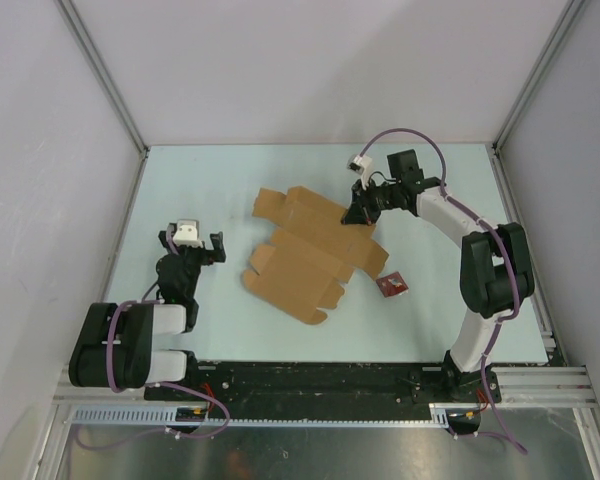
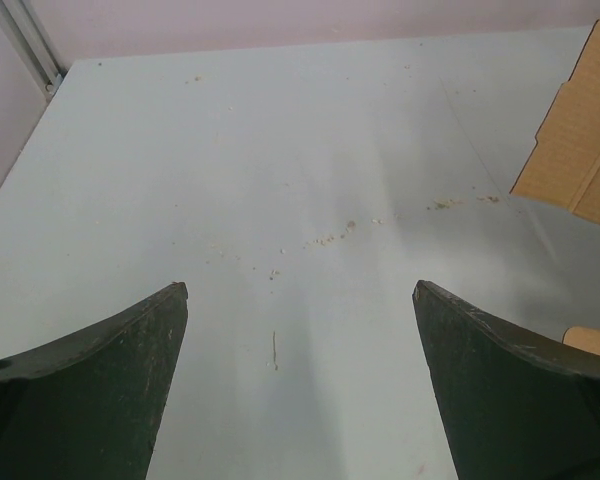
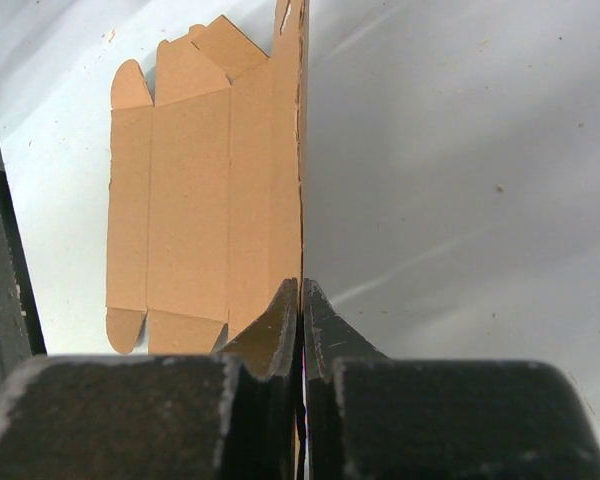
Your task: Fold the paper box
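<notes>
Fingers of the right gripper are pressed together on a thin edge of the paper box, pinching the cardboard, which the wrist view shows edge-on btwn them. From above, that grip is at the sheet's far-right edge. The rest of the brown die-cut sheet spreads out toward the left w/ tabs and flaps unfolded, lying mid-desk. A small red packet lies just beside the sheet's near-right corner. The left gripper is spread wide over bare desk, apart from the sheet's left side; two bits of cardboard show at the right of its wrist view.
</notes>
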